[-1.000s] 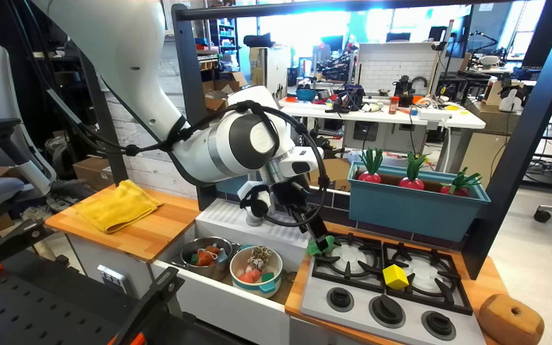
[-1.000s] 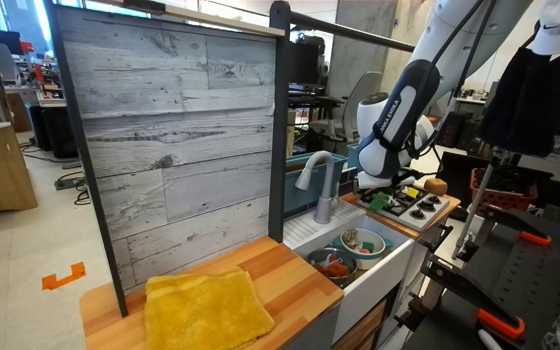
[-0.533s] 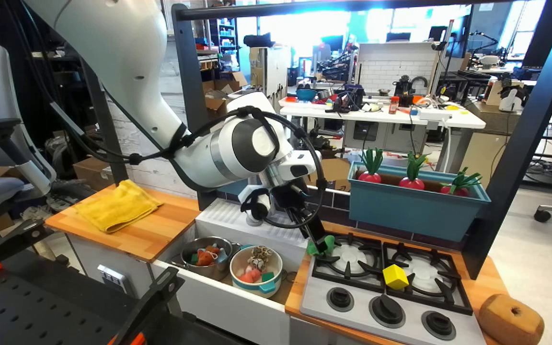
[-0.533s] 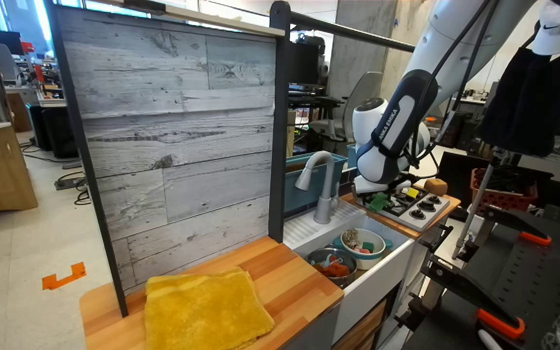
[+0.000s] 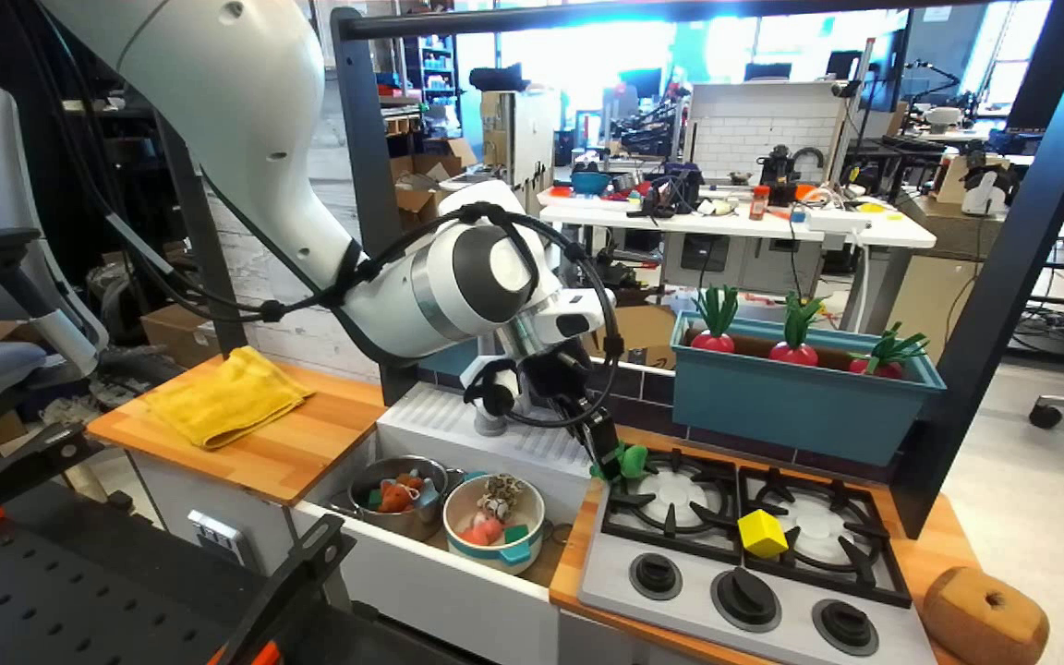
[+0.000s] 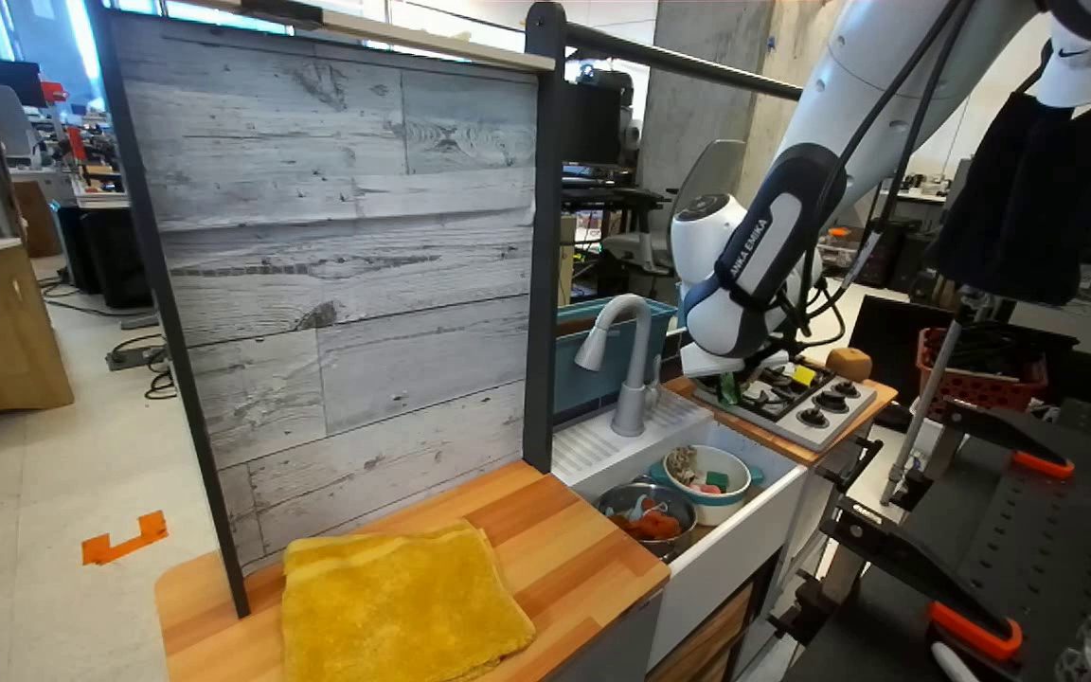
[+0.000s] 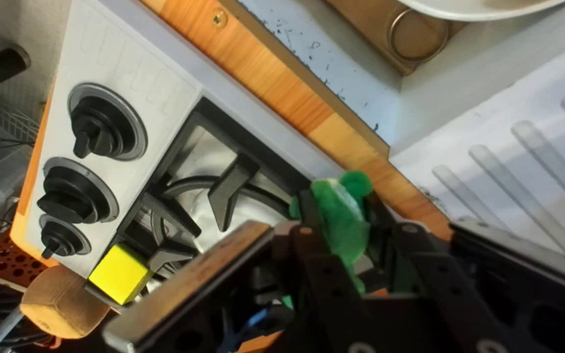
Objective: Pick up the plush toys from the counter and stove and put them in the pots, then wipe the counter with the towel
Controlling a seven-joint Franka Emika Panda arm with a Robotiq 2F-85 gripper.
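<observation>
Since the earlier frame the arm [image 6: 773, 251] has shifted toward nine o'clock in an exterior view, and the green toy [image 7: 346, 230] has bunched up. Left to right in an exterior view, the yellow towel [image 5: 227, 399] lies on the counter [image 5: 320, 439]. At about four o'clock from it, the steel pot [image 5: 409, 525] stands in the sink [image 5: 440, 596] with an orange toy [image 5: 396, 497] inside. Just beside it, at about three o'clock, the cream pot [image 5: 463, 543] holds a spotted toy [image 5: 500, 497], a pink toy [image 5: 482, 530] and a green block [image 5: 515, 534]. Next, at the ten o'clock corner of the stove [image 5: 698, 574], comes the gripper [image 7: 342, 208], its jaws drawn in to a narrow gap with the green toy pinched between them; whether it is lifted I cannot tell. On the stove, at about four o'clock from the green toy, sits a yellow cube [image 5: 762, 534]. Near one o'clock from it, a teal planter [image 5: 791, 416] holds three radishes [image 5: 793, 355].
</observation>
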